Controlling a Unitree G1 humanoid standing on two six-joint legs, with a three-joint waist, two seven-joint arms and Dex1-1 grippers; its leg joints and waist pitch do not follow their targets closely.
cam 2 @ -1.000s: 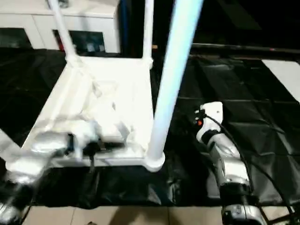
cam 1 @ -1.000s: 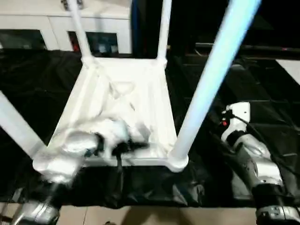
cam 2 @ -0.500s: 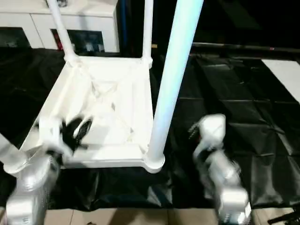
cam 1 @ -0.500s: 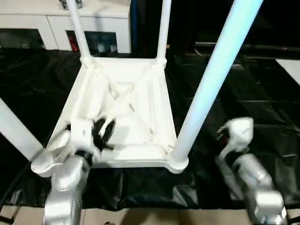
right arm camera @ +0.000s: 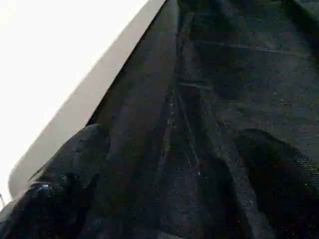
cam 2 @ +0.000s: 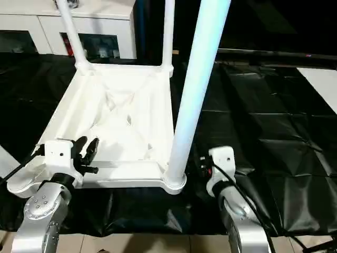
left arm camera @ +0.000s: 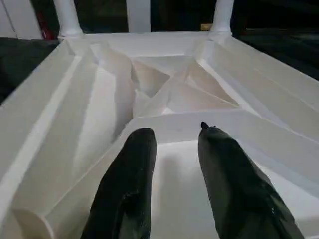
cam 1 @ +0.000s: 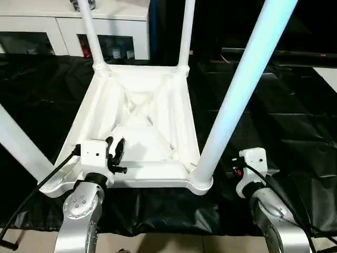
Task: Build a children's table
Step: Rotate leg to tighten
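Left eye view: two silver forearms at the near edge. Left gripper [cam 1: 115, 149] sits over the near rim of the upturned children's table [cam 1: 158, 113], fingers [left arm camera: 130, 169] a little apart, nothing between them, pointing across the ribbed underside. Right gripper [right arm camera: 169, 164] is off the table's near right corner, over the black sheet [cam 1: 274, 121]; its fingers [right arm camera: 75, 164] stand wide apart, empty, with only sheet between them and the white table edge beside.

Table lies top-down on the black sheet, X-ribs facing up. Four white legs stand up from the corner sockets: near right leg [cam 1: 237, 95] big and close to the camera, near left leg [cam 1: 18, 142] cut by the frame edge, far left leg [cam 1: 89, 31] and far right leg [cam 1: 186, 31] behind.

Beyond the table, a white cabinet [cam 1: 63, 26] with glass doors, something red inside. A black cable [cam 1: 31, 195] trails off the left wrist.
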